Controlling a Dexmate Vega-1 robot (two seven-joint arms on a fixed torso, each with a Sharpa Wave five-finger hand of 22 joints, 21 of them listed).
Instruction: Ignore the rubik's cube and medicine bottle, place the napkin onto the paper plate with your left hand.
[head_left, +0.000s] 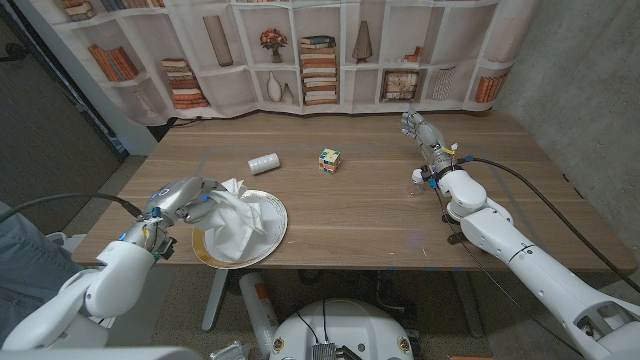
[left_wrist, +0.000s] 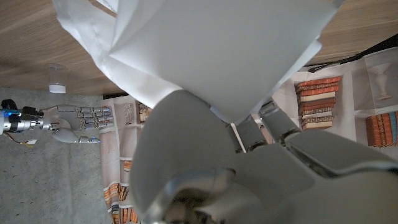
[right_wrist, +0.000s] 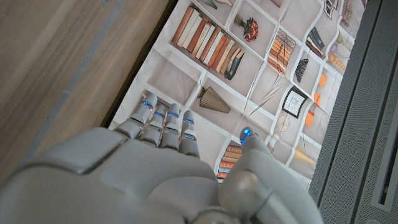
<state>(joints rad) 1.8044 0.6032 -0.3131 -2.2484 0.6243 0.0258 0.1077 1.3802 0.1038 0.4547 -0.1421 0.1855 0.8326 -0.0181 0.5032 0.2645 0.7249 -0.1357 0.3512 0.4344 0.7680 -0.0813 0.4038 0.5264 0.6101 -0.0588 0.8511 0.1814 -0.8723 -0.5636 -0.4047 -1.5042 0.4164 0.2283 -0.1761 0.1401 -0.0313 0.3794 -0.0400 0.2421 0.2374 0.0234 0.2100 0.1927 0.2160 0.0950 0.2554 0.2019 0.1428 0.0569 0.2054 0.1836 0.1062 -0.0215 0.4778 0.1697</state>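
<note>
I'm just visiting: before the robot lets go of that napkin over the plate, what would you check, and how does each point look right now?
1. Left hand holds the napkin: ok.
2. Napkin over the paper plate: ok, mostly draped on it.
3. Napkin fully inside the rim: cannot tell.
4. Rubik's cube away from the plate: ok.
5. Medicine bottle lying away from the plate: ok.
6. Right hand out of the way: ok.
</note>
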